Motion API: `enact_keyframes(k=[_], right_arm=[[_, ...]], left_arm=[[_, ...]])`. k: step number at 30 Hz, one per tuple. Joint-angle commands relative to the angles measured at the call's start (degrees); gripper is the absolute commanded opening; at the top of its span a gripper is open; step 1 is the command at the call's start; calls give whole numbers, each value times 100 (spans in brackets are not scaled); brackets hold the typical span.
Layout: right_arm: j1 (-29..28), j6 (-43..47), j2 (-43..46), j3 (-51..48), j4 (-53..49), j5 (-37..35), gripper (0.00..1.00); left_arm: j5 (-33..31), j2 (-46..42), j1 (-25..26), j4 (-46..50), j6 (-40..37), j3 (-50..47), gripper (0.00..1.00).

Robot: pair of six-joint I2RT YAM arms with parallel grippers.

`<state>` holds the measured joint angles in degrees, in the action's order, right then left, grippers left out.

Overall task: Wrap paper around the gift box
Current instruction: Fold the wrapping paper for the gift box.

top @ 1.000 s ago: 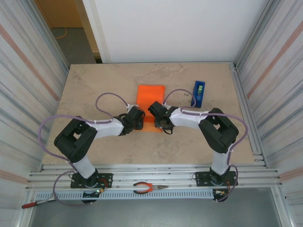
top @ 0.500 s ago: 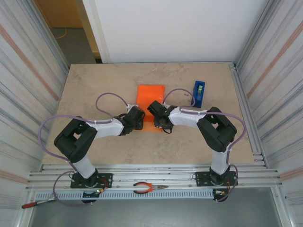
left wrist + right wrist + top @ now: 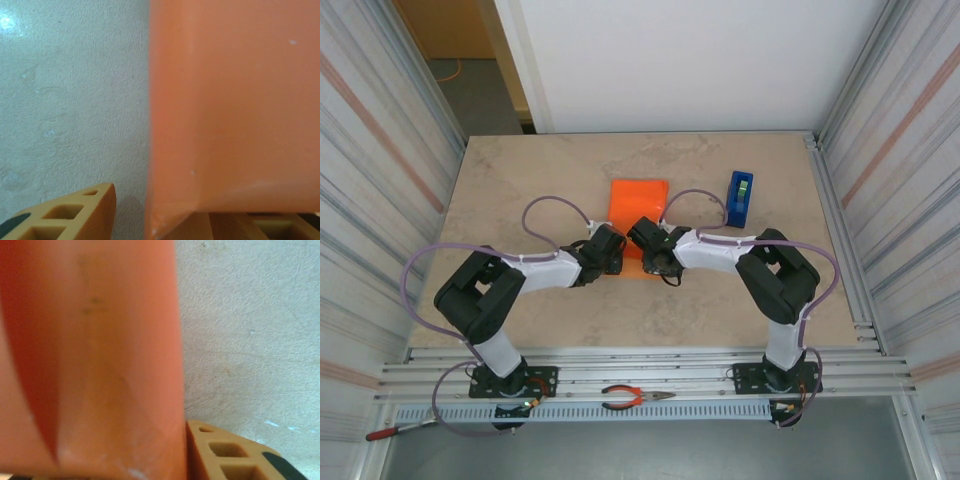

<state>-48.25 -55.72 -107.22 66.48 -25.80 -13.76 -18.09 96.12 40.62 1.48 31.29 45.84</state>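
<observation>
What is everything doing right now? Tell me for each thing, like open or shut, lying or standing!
paper: folded into a flat packet, lying on the table between the grippers.
left gripper: open, with the paper's edge in its gap.
right gripper: right up against the paper; open or shut, cannot tell.
tape dispenser: standing upright, apart from the paper.
pliers: shut, lying on the front rail.

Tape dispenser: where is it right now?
In the top external view, the blue tape dispenser stands on the right half of the table, toward the far edge and just right of the orange paper.
</observation>
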Motion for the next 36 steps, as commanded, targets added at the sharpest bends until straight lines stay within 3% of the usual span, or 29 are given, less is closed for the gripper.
enact_keyframes(k=[1, 3, 6, 7, 10, 11, 13, 15, 17, 21, 33, 35, 36], right_arm=[[44, -44, 63, -12, -154, -153, 27], [52, -44, 57, -19, -144, -144, 20], [65, -26, 41, -20, -129, -123, 0], [77, -26, 39, -26, -124, -127, 0], [82, -26, 57, -47, -113, -104, 0], [81, -27, 50, -55, -109, -101, 4], [91, -51, 40, -56, -140, -101, 23], [101, -61, 38, -86, -136, -92, 28], [98, -63, 59, -129, -112, -83, 24], [122, -55, 122, -200, -52, -79, 0], [368, 103, 360, -412, 86, 55, 0], [360, 138, 376, -449, 156, 134, 6], [360, 148, 408, -485, 195, 161, 14]], left_arm=[[-77, -8, 42, -7, -25, -70, 51], [-80, -17, 45, -9, -19, -67, 51], [-75, -18, 40, -7, -26, -65, 51], [-75, -14, 42, -14, -21, -67, 51], [-66, -14, 51, -11, -22, -56, 51], [-72, -14, 51, -5, -19, -60, 51], [-74, -17, 60, 2, -17, -67, 51], [-77, -21, 60, 2, -17, -65, 51], [-72, -23, 67, 2, -17, -67, 51], [-71, -32, 69, 8, -14, -67, 51], [-57, -360, 121, -84, -31, -104, 50], [-19, -294, 121, -120, -50, -70, 50], [-6, -237, 121, -131, -57, -61, 50]])
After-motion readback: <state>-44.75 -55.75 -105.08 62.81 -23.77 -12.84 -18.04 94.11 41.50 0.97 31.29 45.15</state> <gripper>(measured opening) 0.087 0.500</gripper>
